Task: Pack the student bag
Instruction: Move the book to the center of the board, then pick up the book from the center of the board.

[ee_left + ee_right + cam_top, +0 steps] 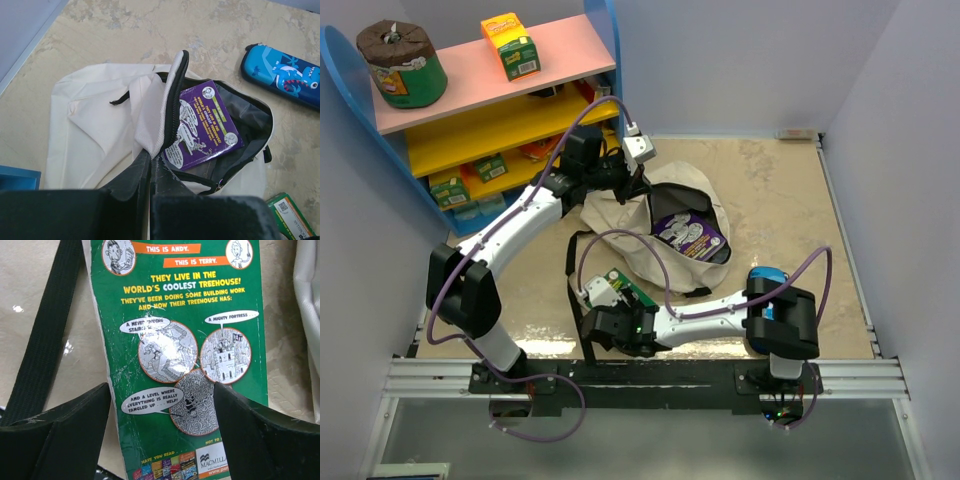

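Item: student bag, cream fabric with black trim, slumped on the table at mid-depth, its mouth turned toward the right. Condition: part-packed, with a purple book already lying flat on the dark lining inside. Left gripper: fingers pressed together on the bag's upturned flap, lifting it so the mouth gapes. Right gripper: jaws spread wide and holding nothing, poised close over the lower half of a green book. This book lies face-down on the table just in front of the bag, with a black strap running alongside it. Whether the fingertips touch the cover cannot be told. Also present: a blue pencil case on the table beyond the bag's mouth, apart from it. Step in hand, by my reckoning: fetching the second book for packing while the mouth is held open. Next move calls for a hold on a thin, flat book, probably jaws brought down across one long edge. The book then goes up and across to the opening, which lies beyond the right gripper and slightly to its right, and slides in over the purple book without snagging the strap.
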`<state>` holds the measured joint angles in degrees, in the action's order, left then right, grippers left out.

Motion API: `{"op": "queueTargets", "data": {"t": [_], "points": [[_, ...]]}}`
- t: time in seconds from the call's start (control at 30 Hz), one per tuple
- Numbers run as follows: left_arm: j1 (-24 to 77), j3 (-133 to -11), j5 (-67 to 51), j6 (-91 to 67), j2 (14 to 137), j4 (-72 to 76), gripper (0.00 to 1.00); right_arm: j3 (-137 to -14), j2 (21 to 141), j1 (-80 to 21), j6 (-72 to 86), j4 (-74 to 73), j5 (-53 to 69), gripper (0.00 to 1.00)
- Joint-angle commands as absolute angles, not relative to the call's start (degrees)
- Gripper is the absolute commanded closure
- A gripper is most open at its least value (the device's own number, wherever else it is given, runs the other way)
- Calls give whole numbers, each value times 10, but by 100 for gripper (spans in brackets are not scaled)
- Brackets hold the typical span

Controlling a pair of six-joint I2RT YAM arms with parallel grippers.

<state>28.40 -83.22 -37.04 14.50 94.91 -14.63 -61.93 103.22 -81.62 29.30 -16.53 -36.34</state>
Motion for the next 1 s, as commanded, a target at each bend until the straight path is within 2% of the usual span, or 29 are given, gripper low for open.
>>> {"op": "queueTargets", "data": {"t": [0.0,0.07,0.3,0.37,0.53,0.63,0.83,0.97], "points": [[277,-836,-378,144,919,-121,100,-616,1026,-792,265,-129,-348,18],[277,-836,-378,145,919,-121,100,-598,1026,-782,267,-115,-323,21],[277,-838,-379,150,919,-128,100,-536,1021,-759,279,-37,-189,41],[277,-838,-381,151,919,-130,100,-527,1023,-752,279,-27,-149,52],[277,-835,-384,152,916,-134,100,-497,1033,-716,294,-3,-84,68],[277,-832,-386,155,913,-134,100,-490,1037,-712,299,-3,-90,99],[277,-823,-384,157,912,-135,100,-511,1011,-715,296,-43,-149,100],[277,-813,-382,163,911,-137,100,-555,931,-743,291,-102,-235,100]]}}
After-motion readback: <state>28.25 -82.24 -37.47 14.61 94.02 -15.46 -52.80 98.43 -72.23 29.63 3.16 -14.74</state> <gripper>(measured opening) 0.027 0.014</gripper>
